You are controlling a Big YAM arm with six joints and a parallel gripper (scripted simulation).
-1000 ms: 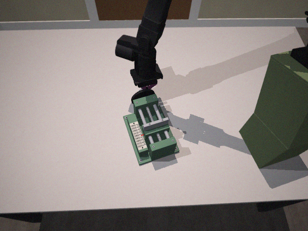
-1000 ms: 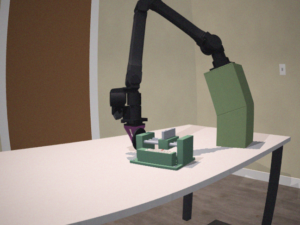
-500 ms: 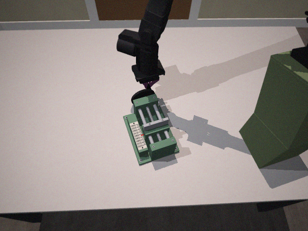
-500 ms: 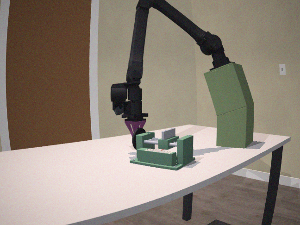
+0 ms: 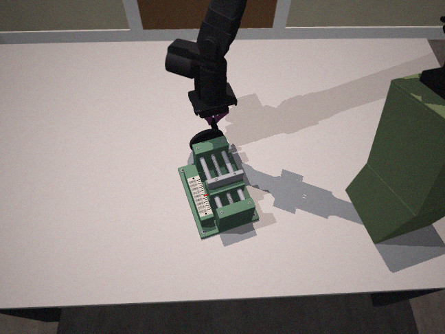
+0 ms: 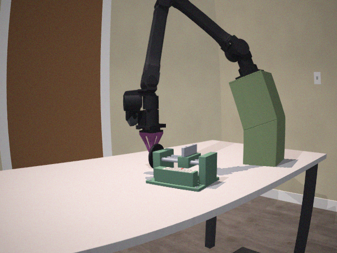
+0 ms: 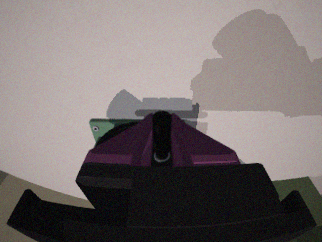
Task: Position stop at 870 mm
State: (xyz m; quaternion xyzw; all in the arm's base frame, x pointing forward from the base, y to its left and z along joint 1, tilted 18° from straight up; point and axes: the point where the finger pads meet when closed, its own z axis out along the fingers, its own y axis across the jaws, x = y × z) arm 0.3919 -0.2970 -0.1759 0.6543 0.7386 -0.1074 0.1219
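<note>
The green stop fixture (image 5: 204,228) (image 6: 173,178) stands near the middle of the table. Its black handwheel (image 5: 202,137) (image 6: 152,158) is at the far end. A grey stop block (image 5: 225,179) (image 6: 189,150) sits on the rods about midway. A red pointer (image 5: 205,195) marks the white scale strip (image 5: 198,190) beside the rods; I cannot read the numbers. My gripper (image 5: 214,124) (image 6: 151,148) (image 7: 162,119) hangs just above the handwheel's upper rim. Its purple fingers are shut on the wheel's black crank handle (image 7: 161,138), which shows between them in the wrist view.
A tall green pedestal (image 5: 406,161) (image 6: 258,116) bearing the arm stands at the table's right side. The white table (image 5: 89,161) (image 6: 67,195) holds nothing else. A wall and a brown panel lie behind it.
</note>
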